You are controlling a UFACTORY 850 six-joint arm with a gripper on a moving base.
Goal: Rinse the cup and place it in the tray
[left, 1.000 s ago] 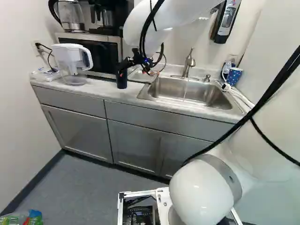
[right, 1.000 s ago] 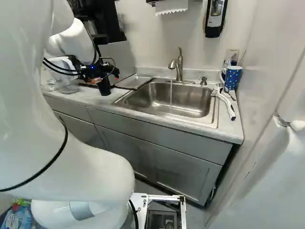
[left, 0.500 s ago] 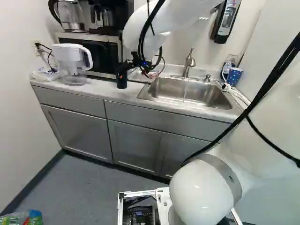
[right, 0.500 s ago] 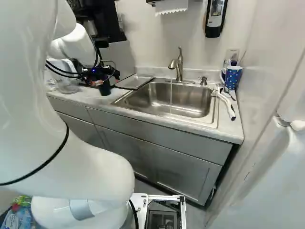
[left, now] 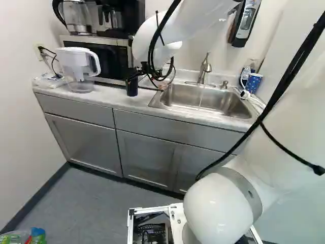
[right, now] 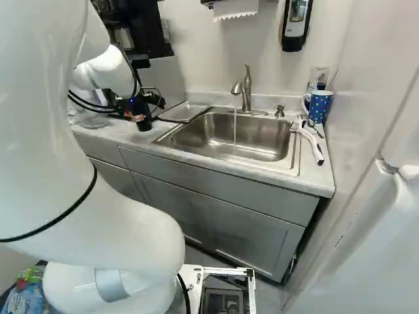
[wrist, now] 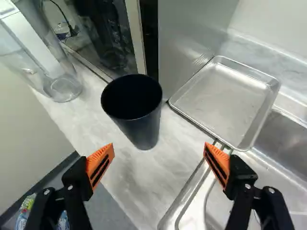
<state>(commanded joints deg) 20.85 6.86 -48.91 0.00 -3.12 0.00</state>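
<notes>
Our end effector [right: 138,118] is spread wide, with nothing gripped between its fingers; the wrist view shows us its orange pads [wrist: 101,163] well apart, and the dark navy cup [wrist: 144,128] stands ahead of the gap between them, touching neither. The cup is upright on the marbled desk [left: 114,97], its open mouth up; we see it beside the metal tray [wrist: 223,103], a little apart from it, and near the microwave [left: 109,57].

The tray lies at the edge of the sink [right: 229,134], on the side toward the cup; a thin stream of water [right: 236,127] falls from the faucet [right: 246,91] into the basin; the soap pump [right: 279,112] stands behind the sink's rim.

On the cup's other side we have the clear water pitcher [left: 77,63] with its white top; a glass kettle [left: 76,16] sits on top of the microwave. Across the sink, a blue dotted mug [right: 319,106] stands on the desk; the white-handled dish brush [right: 311,142] lies just in front of it, beside the basin; a soap dispenser [right: 296,26] hangs on the wall above.
</notes>
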